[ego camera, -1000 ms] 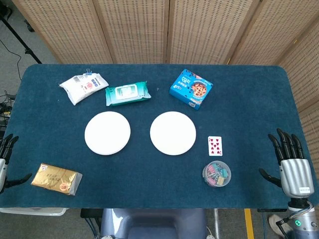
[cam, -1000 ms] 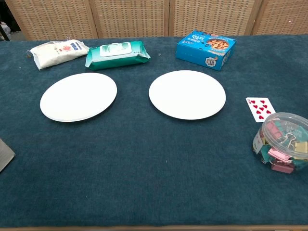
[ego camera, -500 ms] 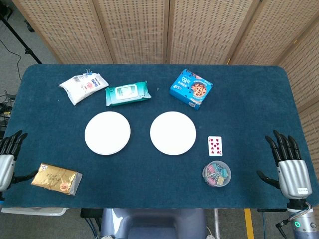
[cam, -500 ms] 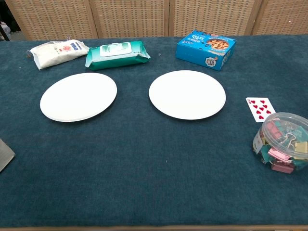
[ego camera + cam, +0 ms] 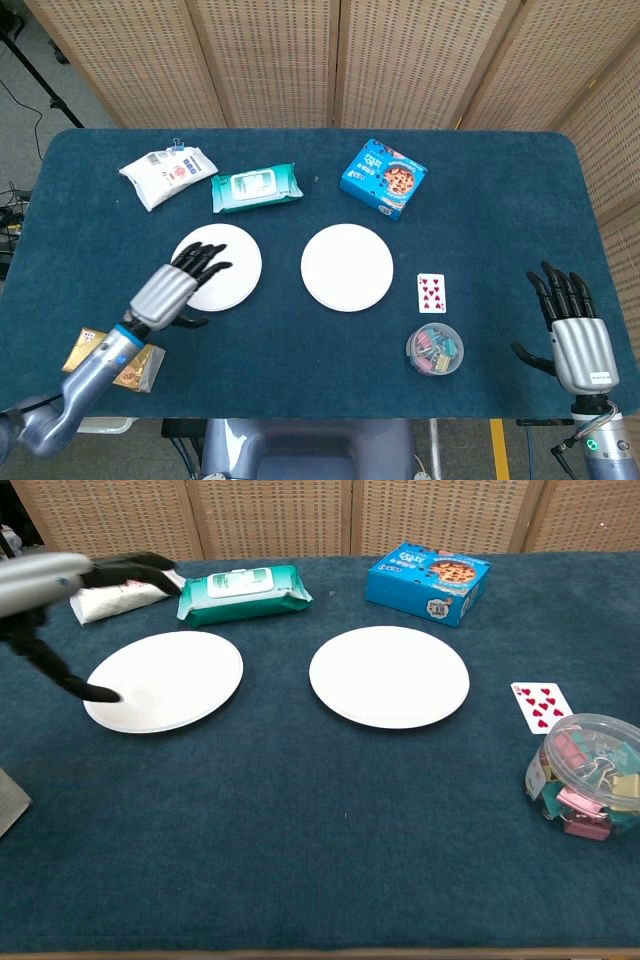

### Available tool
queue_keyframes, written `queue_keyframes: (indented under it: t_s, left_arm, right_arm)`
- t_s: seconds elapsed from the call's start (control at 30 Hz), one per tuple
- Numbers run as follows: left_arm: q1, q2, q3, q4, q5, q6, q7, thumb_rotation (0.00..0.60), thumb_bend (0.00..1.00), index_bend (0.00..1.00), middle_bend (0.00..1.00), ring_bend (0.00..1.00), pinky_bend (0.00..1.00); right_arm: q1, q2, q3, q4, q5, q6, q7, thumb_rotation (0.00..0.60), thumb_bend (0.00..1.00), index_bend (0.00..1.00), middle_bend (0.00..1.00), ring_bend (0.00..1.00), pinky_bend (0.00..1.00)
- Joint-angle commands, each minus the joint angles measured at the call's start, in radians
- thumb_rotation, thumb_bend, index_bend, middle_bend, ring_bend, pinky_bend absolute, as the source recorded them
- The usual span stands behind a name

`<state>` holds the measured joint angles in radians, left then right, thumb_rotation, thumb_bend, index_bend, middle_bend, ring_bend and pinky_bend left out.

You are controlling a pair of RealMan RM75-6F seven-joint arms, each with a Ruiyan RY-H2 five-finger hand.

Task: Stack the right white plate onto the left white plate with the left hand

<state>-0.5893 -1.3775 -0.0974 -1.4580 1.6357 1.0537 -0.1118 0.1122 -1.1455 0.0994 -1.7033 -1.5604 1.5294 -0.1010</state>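
Two white plates lie side by side on the blue table. The right plate (image 5: 346,267) (image 5: 389,675) sits near the middle, untouched. Over the near-left edge of the left plate (image 5: 225,260) (image 5: 170,678) hovers my left hand (image 5: 175,290) (image 5: 60,590), open with fingers spread and holding nothing. Whether it touches the plate I cannot tell. My right hand (image 5: 572,330) stays open at the table's near right corner, far from both plates.
Behind the plates lie a white bag (image 5: 167,176), a green wipes pack (image 5: 255,187) and a blue cookie box (image 5: 383,178). A playing card (image 5: 431,292) and a tub of clips (image 5: 434,349) sit right of the plates. A gold packet (image 5: 135,365) lies near left.
My left arm has swung in from the table's left edge and now hangs over the left plate. The right hand has barely shifted. The plates have not moved.
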Motion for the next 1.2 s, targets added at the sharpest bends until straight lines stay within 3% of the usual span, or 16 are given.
queue_keyframes:
  t_s: [0.03,0.3,0.6,1.2]
  left_arm:
    - [-0.106,-0.123,-0.05,0.091,-0.015,-0.094,0.048,0.6,0.03,0.28,0.0,0.0,0.0]
    - [-0.229,-0.301,-0.103,0.23,-0.104,-0.195,0.161,0.6,0.06,0.38,0.0,0.0,0.0]
    - [-0.302,-0.43,-0.113,0.344,-0.143,-0.203,0.275,0.6,0.06,0.39,0.0,0.0,0.0]
    - [-0.418,-0.659,-0.152,0.61,-0.209,-0.213,0.3,0.6,0.08,0.45,0.0,0.0,0.0]
  right_arm:
    - [0.011,-0.006,0.0,0.012,0.027,-0.032,-0.007,0.6,0.0,0.04,0.0,0.0,0.0]
    - [0.017,-0.002,0.009,0.019,0.066,-0.056,0.005,0.6,0.0,0.04,0.0,0.0,0.0]
    - [0.02,0.009,0.013,0.022,0.082,-0.066,0.031,0.6,0.0,0.04,0.0,0.0,0.0]
    - [0.02,0.021,0.014,0.026,0.091,-0.071,0.06,0.6,0.0,0.05,0.0,0.0,0.0]
